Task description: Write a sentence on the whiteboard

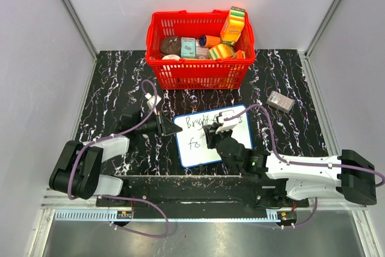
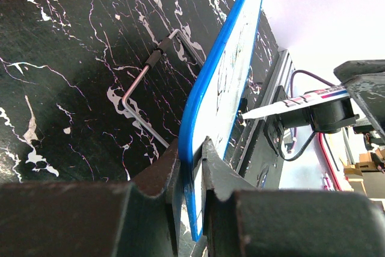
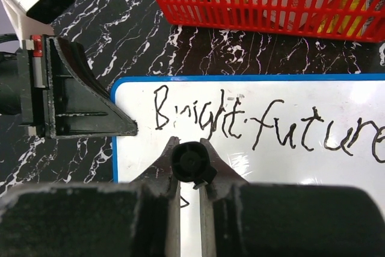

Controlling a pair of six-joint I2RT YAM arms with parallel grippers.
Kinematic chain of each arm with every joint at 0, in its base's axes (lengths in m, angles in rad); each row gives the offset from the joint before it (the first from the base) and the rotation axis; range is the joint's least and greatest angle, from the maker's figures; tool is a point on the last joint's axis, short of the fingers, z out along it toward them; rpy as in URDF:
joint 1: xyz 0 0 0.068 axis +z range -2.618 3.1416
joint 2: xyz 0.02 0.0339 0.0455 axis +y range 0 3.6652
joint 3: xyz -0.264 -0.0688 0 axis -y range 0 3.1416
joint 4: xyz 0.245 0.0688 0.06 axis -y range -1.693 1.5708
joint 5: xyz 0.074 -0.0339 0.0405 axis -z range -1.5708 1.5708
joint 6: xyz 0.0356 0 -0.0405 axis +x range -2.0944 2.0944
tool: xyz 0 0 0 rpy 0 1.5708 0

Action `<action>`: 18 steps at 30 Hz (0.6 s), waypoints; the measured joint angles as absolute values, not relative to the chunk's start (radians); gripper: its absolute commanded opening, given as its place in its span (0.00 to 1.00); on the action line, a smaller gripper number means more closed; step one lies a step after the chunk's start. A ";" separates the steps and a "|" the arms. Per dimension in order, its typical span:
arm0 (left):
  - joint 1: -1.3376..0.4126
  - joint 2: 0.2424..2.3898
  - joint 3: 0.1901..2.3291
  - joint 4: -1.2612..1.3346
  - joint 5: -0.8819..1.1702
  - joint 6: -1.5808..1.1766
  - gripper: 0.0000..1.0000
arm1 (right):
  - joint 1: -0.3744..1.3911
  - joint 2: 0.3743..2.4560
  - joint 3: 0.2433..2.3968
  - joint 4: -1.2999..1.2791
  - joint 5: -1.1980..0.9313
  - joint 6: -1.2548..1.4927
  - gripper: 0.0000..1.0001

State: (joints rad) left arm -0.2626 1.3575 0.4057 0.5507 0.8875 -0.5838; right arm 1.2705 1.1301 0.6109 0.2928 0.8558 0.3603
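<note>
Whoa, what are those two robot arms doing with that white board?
They are writing on it. The left pincer grips the whiteboard by its left edge. The right pincer is shut on a marker, whose tip is at the board. The sentence starts "Bright future", and a second line is begun below it.

The whiteboard (image 3: 289, 167) looks smooth and glossy, the basket (image 1: 198, 74) red plastic, the table (image 1: 114, 88) marbled with slight sheen.
</note>
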 measured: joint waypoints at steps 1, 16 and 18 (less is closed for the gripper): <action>-0.263 1.357 0.406 0.551 0.888 -0.584 0.00 | 1.268 1.135 0.610 0.293 0.855 0.361 0.00; -0.263 1.359 0.406 0.551 0.887 -0.584 0.00 | 1.263 1.148 0.576 0.290 0.854 0.406 0.00; -0.263 1.359 0.406 0.551 0.887 -0.584 0.00 | 1.263 1.145 0.572 0.289 0.853 0.416 0.00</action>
State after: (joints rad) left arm -0.2626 1.3590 0.4061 0.5507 0.8871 -0.5838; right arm 1.2629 1.1446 0.5724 0.2893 0.8528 0.4164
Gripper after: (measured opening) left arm 0.159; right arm 0.144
